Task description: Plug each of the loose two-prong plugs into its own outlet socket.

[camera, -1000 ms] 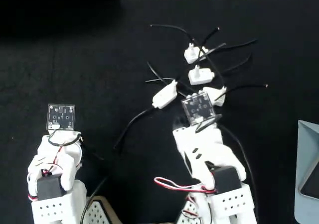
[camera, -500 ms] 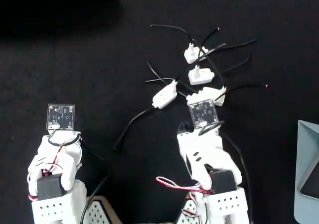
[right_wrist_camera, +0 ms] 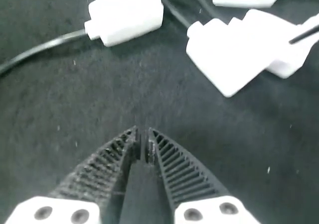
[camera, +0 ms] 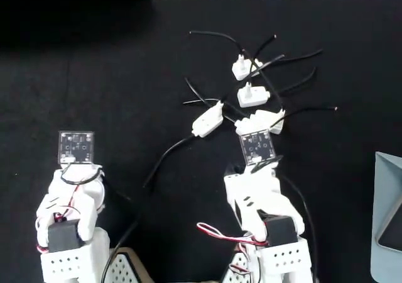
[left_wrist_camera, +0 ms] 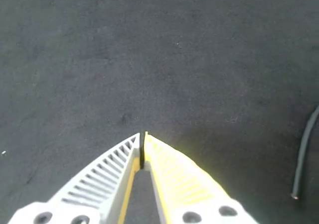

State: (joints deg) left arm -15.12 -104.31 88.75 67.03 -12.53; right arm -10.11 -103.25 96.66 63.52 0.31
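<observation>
Several white two-prong plugs with black cords lie in a cluster at the table's back middle: one plug (camera: 207, 121) to the left, two plugs (camera: 242, 67) (camera: 253, 95) farther back, and a larger plug (camera: 264, 121) nearest the right arm (camera: 260, 195). My right gripper (right_wrist_camera: 143, 132) is shut and empty over the black cloth, a short way from the larger plug (right_wrist_camera: 234, 55) and the left one (right_wrist_camera: 127, 12). At the front left, where the left arm (camera: 69, 195) stands, my left gripper (left_wrist_camera: 143, 135) is shut and empty above bare cloth.
The black cloth (camera: 94, 75) covers the table. Loose black cords (camera: 166, 154) trail from the plugs in several directions. A cord end (left_wrist_camera: 303, 157) lies beside the left gripper. A grey tray (camera: 388, 220) sits at the right edge.
The right arm has moved down toward the cloth, beside the plug cluster. The left arm has not moved.
</observation>
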